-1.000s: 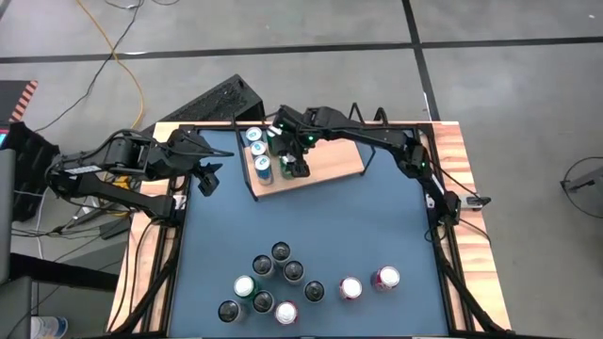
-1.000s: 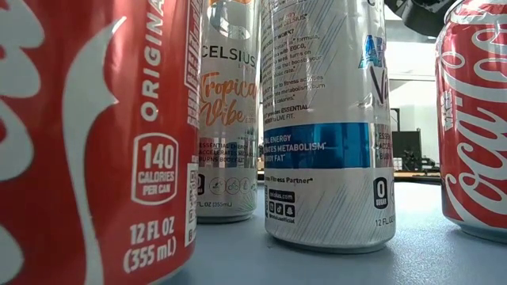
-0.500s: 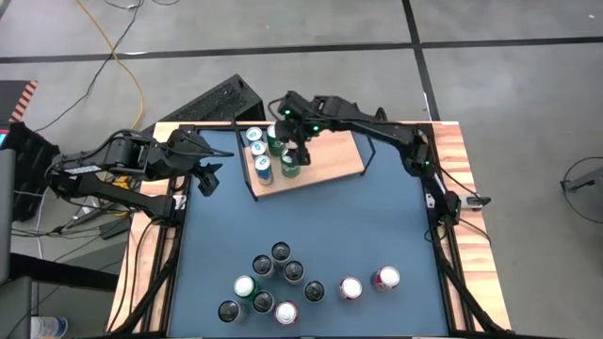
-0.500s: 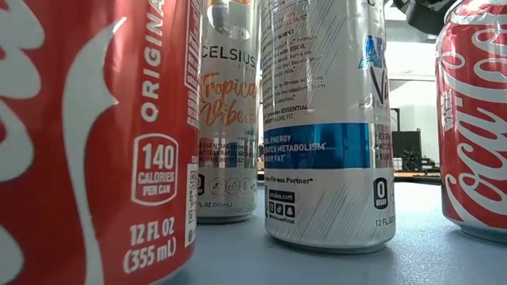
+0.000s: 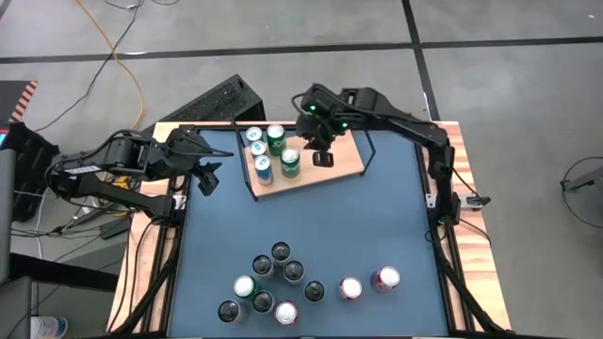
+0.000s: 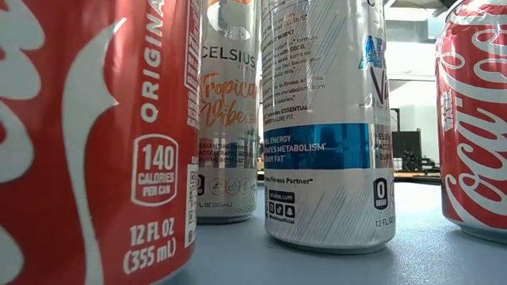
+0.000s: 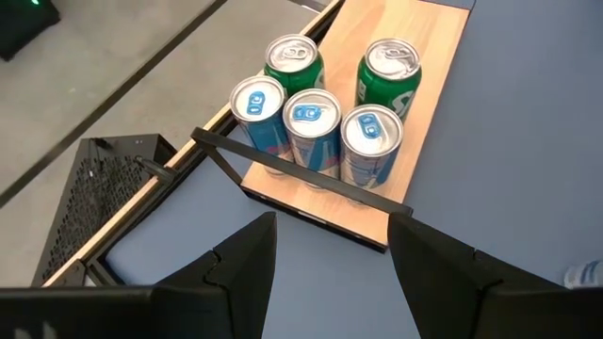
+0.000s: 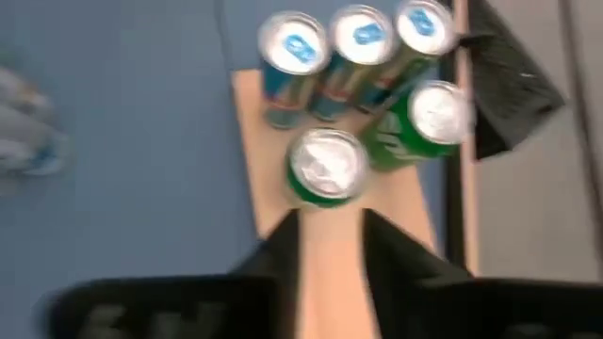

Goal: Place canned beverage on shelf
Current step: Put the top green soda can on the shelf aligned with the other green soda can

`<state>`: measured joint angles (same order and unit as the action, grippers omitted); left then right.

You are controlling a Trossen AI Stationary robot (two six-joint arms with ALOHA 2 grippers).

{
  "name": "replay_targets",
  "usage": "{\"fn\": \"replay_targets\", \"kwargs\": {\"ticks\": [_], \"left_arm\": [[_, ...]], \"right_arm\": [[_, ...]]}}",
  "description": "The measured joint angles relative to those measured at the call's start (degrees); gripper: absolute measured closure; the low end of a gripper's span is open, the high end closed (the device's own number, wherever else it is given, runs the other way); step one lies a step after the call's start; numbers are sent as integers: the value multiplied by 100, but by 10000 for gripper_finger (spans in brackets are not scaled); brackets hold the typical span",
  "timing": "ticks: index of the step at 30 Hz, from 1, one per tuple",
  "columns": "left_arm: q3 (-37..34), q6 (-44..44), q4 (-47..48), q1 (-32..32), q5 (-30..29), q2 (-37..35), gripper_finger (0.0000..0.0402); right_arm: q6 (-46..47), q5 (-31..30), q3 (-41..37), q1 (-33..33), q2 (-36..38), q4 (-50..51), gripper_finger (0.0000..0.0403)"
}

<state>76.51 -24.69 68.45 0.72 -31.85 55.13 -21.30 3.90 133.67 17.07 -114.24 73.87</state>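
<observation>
On the near part of the blue table (image 5: 320,226) a cluster of cans (image 5: 273,282) waits upright; each is a stiff, smooth, slippery cylinder, probably full and fairly heavy, best pinched across the middle of its wall. Farther back, the left gripper (image 5: 209,179) hangs half open and empty left of the shelf (image 5: 344,162). On the shelf's left end stand five cans; the green can (image 5: 291,163) nearest the right gripper (image 5: 321,156) stands free, just left of its narrowed, empty fingers.
</observation>
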Motion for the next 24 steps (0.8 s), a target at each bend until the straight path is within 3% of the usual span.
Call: {"fn": "replay_targets", "kwargs": {"ticks": [2,3,9,14,17,20,24], "left_arm": [[0,13,0,0,-29,0,209],[0,51,-1,0,-38,0,209],[0,177,-3,1,-101,0,209],[0,166,-14,2,-344,0,209],[0,151,-52,2,-350,-1,209],[0,127,-169,2,-349,0,209],[0,119,-280,2,-350,0,209]], "right_arm": [[-28,442,-42,54,11,79,379],[-55,623,-148,73,27,21,389],[73,651,-1790,-12,860,-859,401],[757,604,-4488,38,2224,-3334,402],[1339,69,-5939,-139,2517,-5289,403],[1965,-65,-6696,-279,2563,-6538,403],[2192,-199,-6973,-300,2248,-6727,403]]}}
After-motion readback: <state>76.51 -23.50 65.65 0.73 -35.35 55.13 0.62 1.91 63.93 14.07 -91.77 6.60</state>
